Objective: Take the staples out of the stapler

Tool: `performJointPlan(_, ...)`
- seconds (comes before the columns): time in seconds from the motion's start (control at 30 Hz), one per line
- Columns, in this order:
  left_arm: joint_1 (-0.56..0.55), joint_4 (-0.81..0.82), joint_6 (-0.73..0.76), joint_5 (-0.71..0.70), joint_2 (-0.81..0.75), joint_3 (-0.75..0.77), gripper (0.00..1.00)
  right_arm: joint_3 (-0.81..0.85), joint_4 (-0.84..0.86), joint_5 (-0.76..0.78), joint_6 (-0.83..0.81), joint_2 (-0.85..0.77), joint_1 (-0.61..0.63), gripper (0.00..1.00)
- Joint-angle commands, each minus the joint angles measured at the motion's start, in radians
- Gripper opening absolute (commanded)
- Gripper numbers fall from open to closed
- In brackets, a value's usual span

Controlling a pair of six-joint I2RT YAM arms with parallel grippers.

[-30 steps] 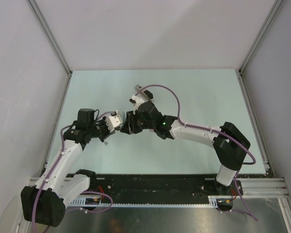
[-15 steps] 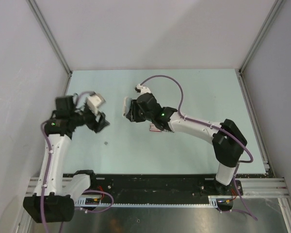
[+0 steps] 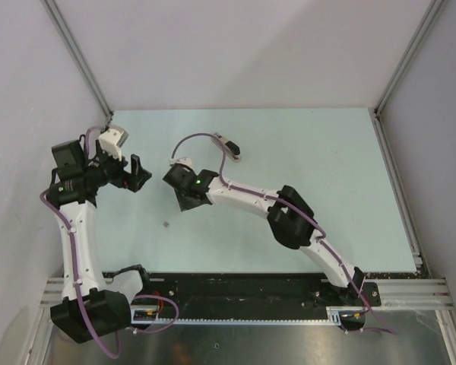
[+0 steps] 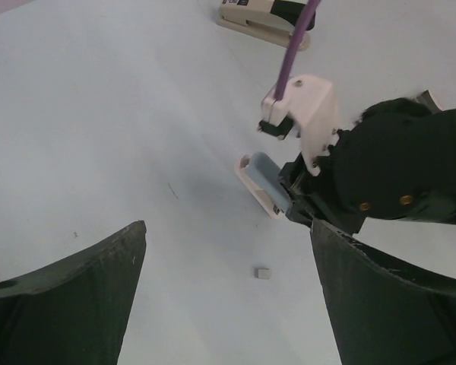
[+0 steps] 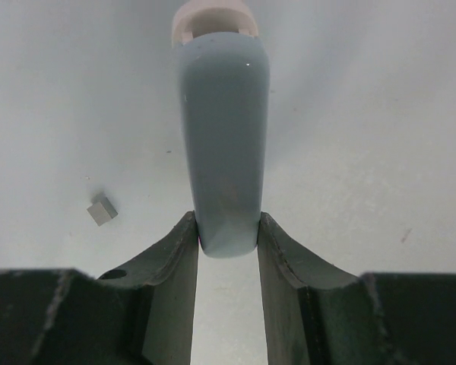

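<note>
My right gripper [image 5: 226, 220] is shut on the rear end of the stapler [image 5: 222, 122], a blue-grey top over a cream base that points away from the wrist, just above the table. In the left wrist view the stapler [image 4: 262, 176] pokes out of the right gripper [image 4: 289, 201]. One small grey block of staples [image 5: 101, 208] lies loose on the table to the stapler's left, seen too in the overhead view as the staples [image 3: 166, 224] and between the left fingers as the staples [image 4: 263, 271]. My left gripper [image 3: 137, 173] hangs open and empty at the far left.
A cream-and-black object [image 3: 229, 146] lies on the table behind the right arm, and the same object [image 4: 266, 15] shows at the top of the left wrist view. The table's left edge rail [image 3: 106, 125] runs close to the left arm.
The left gripper has opened and swung away to the left and back from the stapler. The right arm has moved down, carrying the stapler with it. The staples on the table have not moved.
</note>
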Motion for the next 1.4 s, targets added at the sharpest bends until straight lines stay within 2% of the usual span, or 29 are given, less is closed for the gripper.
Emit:
performJointPlan(0.0, 0.022, 0.003, -0.08, 0.043, -0.018, -0.003, 0.97, 0.219, -0.191, 0.038, -0.006, 0.097, 0.005, 0.0)
performJointPlan(0.1, 0.026, 0.01, -0.1, 0.039, -0.016, -0.005, 0.99, 0.306, -0.244, 0.03, 0.006, 0.159, -0.001, 0.0)
performJointPlan(0.23, 0.026, 0.019, -0.111, 0.03, -0.022, -0.014, 0.99, 0.328, -0.244, 0.023, 0.015, 0.187, -0.005, 0.0)
performJointPlan(0.6, 0.026, 0.032, -0.118, 0.045, 0.01, -0.061, 1.0, 0.397, -0.191, -0.026, 0.028, 0.215, -0.007, 0.53)
performJointPlan(0.7, 0.026, 0.034, -0.115, 0.052, 0.041, -0.075, 1.0, 0.394, -0.185, -0.036, 0.025, 0.196, -0.015, 0.58)
performJointPlan(0.87, 0.026, 0.036, -0.109, 0.055, 0.067, -0.077, 0.99, 0.34, -0.159, -0.049, 0.023, 0.126, -0.03, 0.59)
performJointPlan(0.97, 0.027, 0.039, -0.099, 0.048, 0.075, -0.075, 0.99, 0.276, -0.136, -0.004, -0.005, 0.047, -0.043, 0.62)
performJointPlan(1.03, 0.025, 0.04, -0.092, 0.042, 0.08, -0.075, 1.0, 0.187, -0.108, 0.037, -0.023, -0.023, -0.065, 0.73)
performJointPlan(1.1, 0.026, 0.04, -0.085, 0.039, 0.081, -0.078, 1.0, 0.062, -0.059, 0.04, -0.037, -0.1, -0.106, 0.78)
performJointPlan(1.27, 0.025, 0.041, -0.063, 0.053, 0.074, -0.096, 0.99, -0.299, 0.146, -0.002, -0.042, -0.293, -0.233, 0.78)
performJointPlan(1.37, 0.025, 0.04, -0.062, 0.054, 0.075, -0.098, 1.0, -0.427, 0.18, 0.031, -0.041, -0.342, -0.28, 0.76)
